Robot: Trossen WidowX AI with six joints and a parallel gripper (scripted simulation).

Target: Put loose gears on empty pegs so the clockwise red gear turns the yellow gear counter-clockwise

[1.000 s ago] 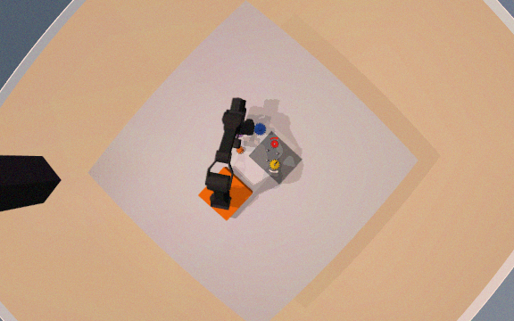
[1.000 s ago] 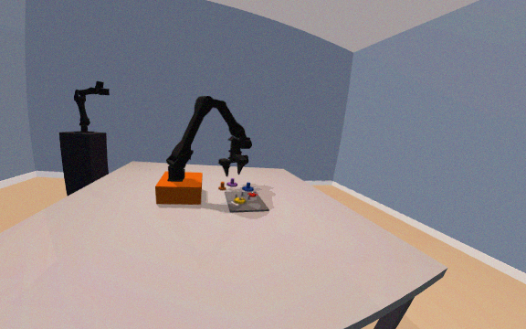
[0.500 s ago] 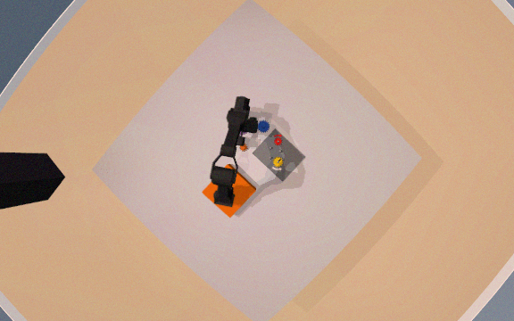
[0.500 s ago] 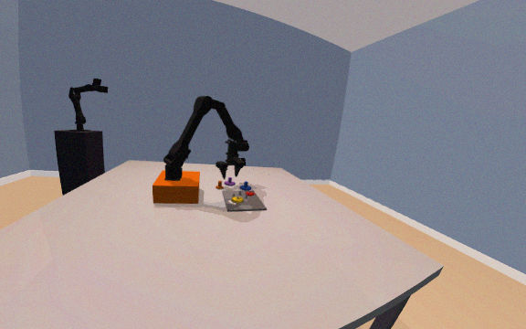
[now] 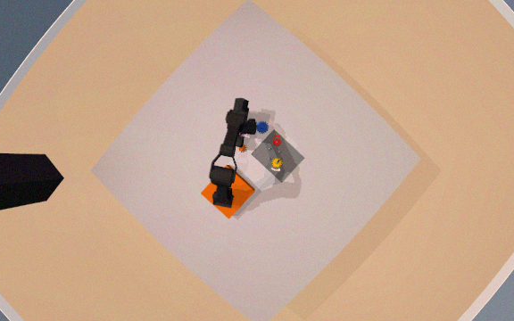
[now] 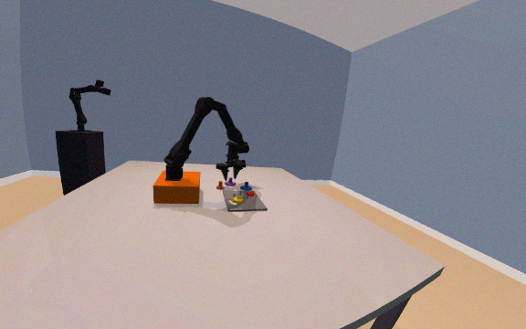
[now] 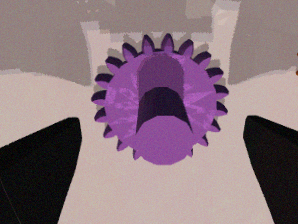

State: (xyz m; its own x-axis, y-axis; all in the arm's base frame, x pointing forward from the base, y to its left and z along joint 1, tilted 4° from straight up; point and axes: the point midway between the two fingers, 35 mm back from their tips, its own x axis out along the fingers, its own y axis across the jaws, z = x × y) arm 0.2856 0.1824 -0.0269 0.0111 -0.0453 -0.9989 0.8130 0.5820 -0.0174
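My gripper [image 6: 230, 178] [image 7: 164, 127] is open, with its fingertips just above the purple gear [image 6: 230, 184] [image 7: 117, 110], one on either side of its upright handle. The purple gear stands on the table; the arm mostly hides it in the top view. An orange gear [image 5: 243, 149] [image 6: 220, 186] and a blue gear [image 5: 262, 127] [image 6: 246, 187] stand on the table beside the grey board [image 5: 294, 158] [image 6: 257, 206]. The red gear [image 5: 277, 142] [image 6: 250, 194] and the yellow gear [image 5: 277, 165] [image 6: 237, 199] are on the board. Small bare pegs show between them.
The orange base block [image 5: 242, 189] [image 6: 177, 194] carries my arm, left of the board in the exterior view. The blue gear stands near the board's corner by the red gear. Another arm stands on a dark pedestal [image 6: 80, 157] beyond the table.
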